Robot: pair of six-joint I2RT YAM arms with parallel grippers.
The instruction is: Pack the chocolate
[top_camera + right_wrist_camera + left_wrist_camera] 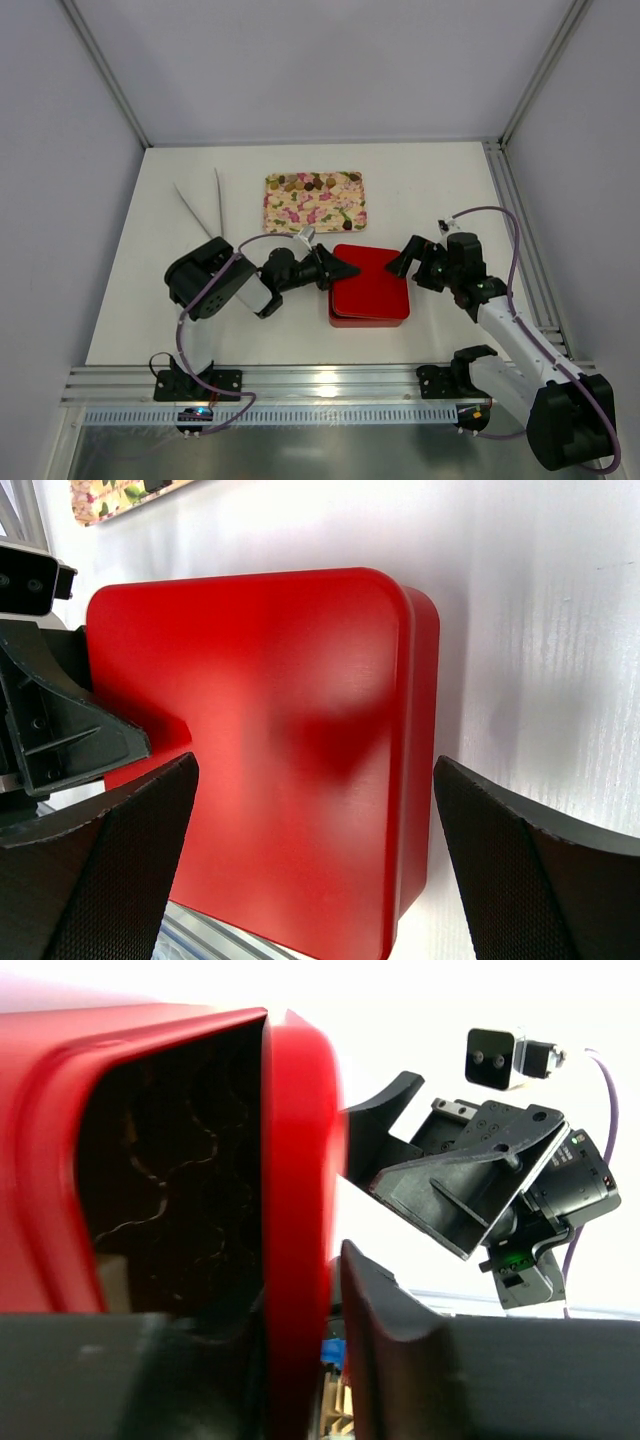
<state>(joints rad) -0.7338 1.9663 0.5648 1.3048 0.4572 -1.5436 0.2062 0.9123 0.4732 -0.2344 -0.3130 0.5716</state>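
Along the far edge of the pink-and-cream flowered rectangular tray (318,212), small brown and pale chocolate pieces (310,182) are lying in a row. Nearer, the left pincer (345,270) is straddling the glossy red square box's (372,288) rim; whether it is gripping, I cannot tell. The right pincer (315,765) is hanging wide open, empty, close to the red box.

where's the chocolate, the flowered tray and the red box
chocolate (318,182), top view, on the brown pieces along the tray's far edge
flowered tray (335,212), top view, on its bare patterned floor
red box (290,730), right wrist view, on the middle of its lid
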